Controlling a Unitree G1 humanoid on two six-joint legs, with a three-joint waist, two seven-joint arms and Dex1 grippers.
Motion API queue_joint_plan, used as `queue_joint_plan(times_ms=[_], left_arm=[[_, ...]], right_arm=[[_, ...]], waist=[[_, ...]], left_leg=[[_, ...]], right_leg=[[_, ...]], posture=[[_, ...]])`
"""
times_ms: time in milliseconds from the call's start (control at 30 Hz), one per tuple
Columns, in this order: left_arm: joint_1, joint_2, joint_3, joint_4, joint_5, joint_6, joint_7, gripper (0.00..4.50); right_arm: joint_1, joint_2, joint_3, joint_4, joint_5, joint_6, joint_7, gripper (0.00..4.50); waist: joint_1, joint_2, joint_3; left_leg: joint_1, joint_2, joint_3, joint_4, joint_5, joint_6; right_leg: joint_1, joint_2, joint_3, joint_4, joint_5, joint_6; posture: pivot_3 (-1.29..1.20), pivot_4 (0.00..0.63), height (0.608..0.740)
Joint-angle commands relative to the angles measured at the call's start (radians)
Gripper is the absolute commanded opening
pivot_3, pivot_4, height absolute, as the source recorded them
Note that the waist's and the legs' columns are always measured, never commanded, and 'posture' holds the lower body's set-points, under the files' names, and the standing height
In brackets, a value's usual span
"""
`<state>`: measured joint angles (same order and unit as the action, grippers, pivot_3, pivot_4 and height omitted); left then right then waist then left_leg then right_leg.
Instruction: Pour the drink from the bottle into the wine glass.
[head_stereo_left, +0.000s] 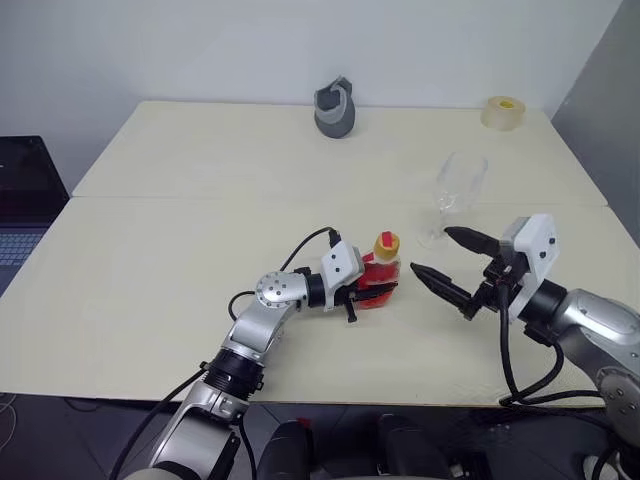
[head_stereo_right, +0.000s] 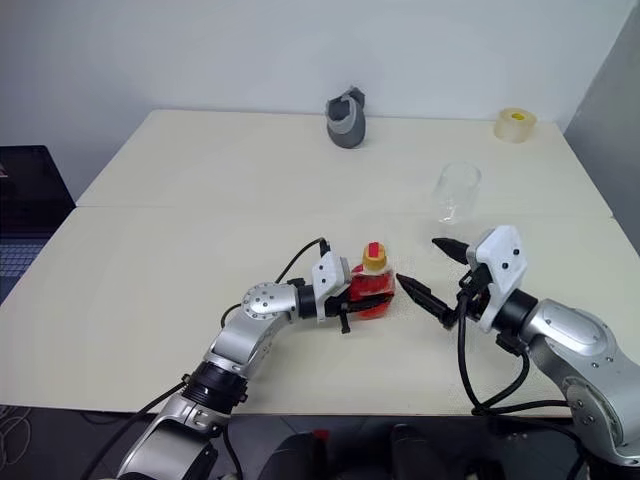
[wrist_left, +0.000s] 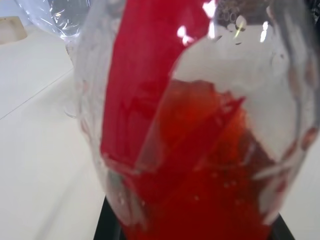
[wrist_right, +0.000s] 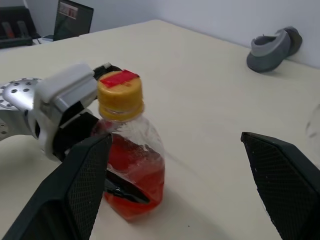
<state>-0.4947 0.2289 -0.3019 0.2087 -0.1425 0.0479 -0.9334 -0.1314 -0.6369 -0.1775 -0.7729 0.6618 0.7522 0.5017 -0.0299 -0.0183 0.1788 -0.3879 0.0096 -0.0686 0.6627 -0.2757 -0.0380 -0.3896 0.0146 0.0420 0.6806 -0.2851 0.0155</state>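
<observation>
The bottle (head_stereo_left: 380, 276) stands upright near the table's front middle, its yellow cap (head_stereo_left: 386, 243) on and red drink (wrist_right: 134, 181) filling its lower half. From the left, my left gripper (head_stereo_left: 370, 291) is shut on the bottle's body low down. My right gripper (head_stereo_left: 432, 252) hangs open just right of the bottle, a little above the table, its black fingers (wrist_right: 280, 175) spread wide and touching nothing. The clear wine glass (head_stereo_left: 458, 188) stands upright behind the right gripper, farther back on the table.
A grey cup-like object (head_stereo_left: 336, 110) sits at the table's back middle and a tape roll (head_stereo_left: 503, 112) at the back right corner. A dark laptop (head_stereo_left: 22, 200) lies off the table's left side. A seam (head_stereo_left: 200, 198) runs across the tabletop.
</observation>
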Motion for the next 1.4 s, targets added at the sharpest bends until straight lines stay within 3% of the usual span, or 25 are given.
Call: queue_joint_plan(times_ms=[33, 267, 467, 867, 1067, 1167, 1400], left_arm=[[-0.014, -0.010, 0.012, -0.036, -0.014, -0.026, -0.002, 0.92], [-0.019, -0.016, 0.008, -0.033, -0.011, -0.026, -0.002, 0.92], [-0.021, -0.017, 0.009, -0.031, -0.009, -0.028, -0.001, 0.92], [-0.013, -0.015, 0.009, -0.036, -0.010, -0.027, 0.001, 0.92], [-0.015, -0.017, 0.011, -0.033, -0.010, -0.028, 0.002, 0.92], [-0.015, -0.016, 0.011, -0.033, -0.010, -0.028, 0.003, 0.92], [-0.019, -0.020, 0.010, -0.028, -0.009, -0.029, 0.003, 0.91]], right_arm=[[-0.066, 0.023, 0.064, -0.046, -0.028, -0.024, -0.041, 4.38], [-0.173, 0.136, 0.213, 0.025, -0.158, -0.062, -0.139, 4.38], [-0.192, 0.161, 0.217, 0.079, -0.214, -0.089, -0.147, 4.38], [-0.036, 0.125, 0.018, 0.038, -0.038, -0.032, -0.092, 4.38], [0.028, 0.024, -0.050, -0.003, 0.075, 0.007, -0.004, 4.38], [0.011, -0.007, -0.043, -0.022, 0.104, 0.010, 0.005, 4.38], [-0.116, 0.053, 0.101, -0.032, 0.026, 0.003, -0.093, 4.38]], waist=[[0.000, 0.000, 0.000], [0.001, 0.000, 0.000], [0.002, 0.000, 0.000], [0.002, 0.000, 0.000], [0.003, 0.000, 0.000], [0.001, 0.000, 0.000], [0.002, 0.000, 0.000]], left_leg=[[0.000, 0.000, 0.000, 0.000, 0.000, 0.000], [0.000, -0.001, 0.000, 0.000, 0.000, 0.000], [-0.001, -0.001, -0.001, 0.000, 0.000, 0.000], [-0.001, 0.000, -0.001, 0.000, 0.000, 0.000], [-0.001, -0.001, 0.000, 0.000, 0.000, 0.000], [0.000, 0.000, 0.000, 0.000, 0.000, 0.000], [0.000, 0.000, 0.000, 0.000, 0.000, 0.000]], right_leg=[[0.000, 0.000, 0.000, 0.000, 0.000, 0.000], [0.000, 0.000, 0.000, 0.000, 0.000, 0.000], [0.000, -0.001, 0.000, 0.000, 0.002, -0.004], [0.000, 0.000, -0.001, 0.000, 0.002, -0.004], [0.000, 0.000, 0.000, 0.000, 0.002, -0.004], [0.000, 0.000, 0.000, 0.000, 0.002, -0.004], [0.000, 0.001, 0.000, 0.000, 0.000, 0.001]], posture=[[0.00, 0.150, 0.740], [0.00, 0.150, 0.740], [0.00, 0.150, 0.740], [0.00, 0.150, 0.740], [0.00, 0.150, 0.740], [0.00, 0.150, 0.740], [0.00, 0.150, 0.740]])
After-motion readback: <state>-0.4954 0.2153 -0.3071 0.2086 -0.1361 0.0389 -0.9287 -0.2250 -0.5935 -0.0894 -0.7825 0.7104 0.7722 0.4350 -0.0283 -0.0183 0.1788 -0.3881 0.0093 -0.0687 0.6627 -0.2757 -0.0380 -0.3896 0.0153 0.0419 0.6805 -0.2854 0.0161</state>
